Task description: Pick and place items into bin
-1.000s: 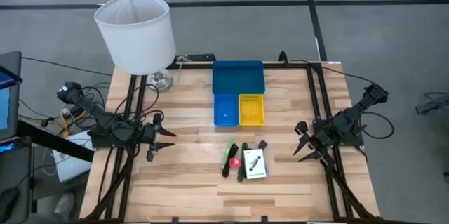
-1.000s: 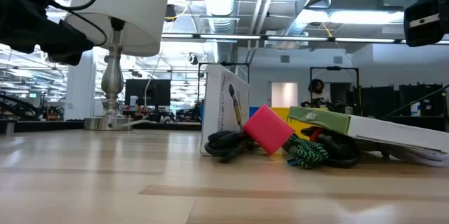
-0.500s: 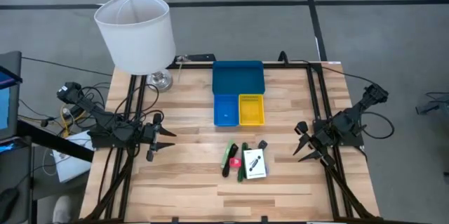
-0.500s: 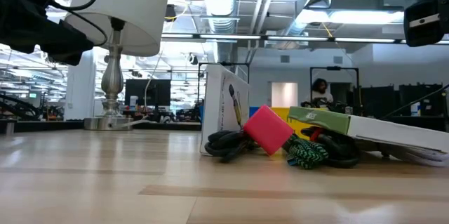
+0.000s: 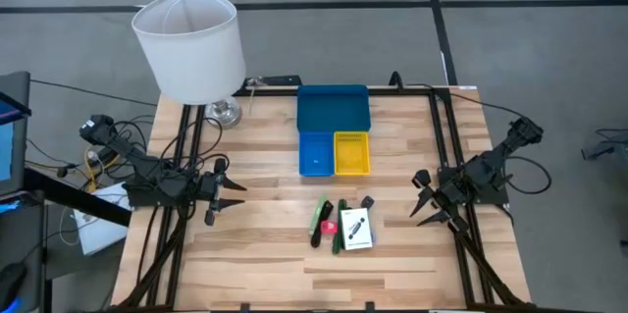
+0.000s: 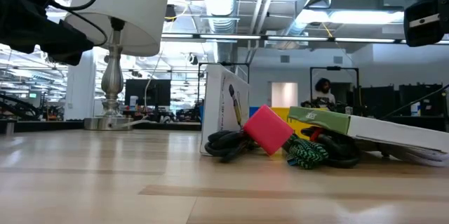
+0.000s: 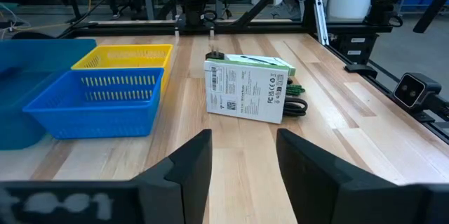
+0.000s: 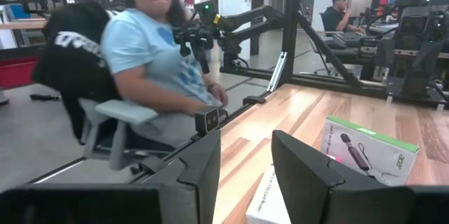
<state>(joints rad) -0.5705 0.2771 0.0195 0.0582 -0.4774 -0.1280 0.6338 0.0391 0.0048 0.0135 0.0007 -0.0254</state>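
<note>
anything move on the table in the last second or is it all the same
Nothing visibly changed. The left pincer and right pincer stay parked at the table's sides, both open and empty. The items remain clustered in front of the bin, which holds none of them.

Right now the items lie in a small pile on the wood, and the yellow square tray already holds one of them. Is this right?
Not quite. The yellow square tray holds nothing; the high view shows its floor bare. The rest stands: the items lie in a small pile on the wood, in front of the trays.
</note>
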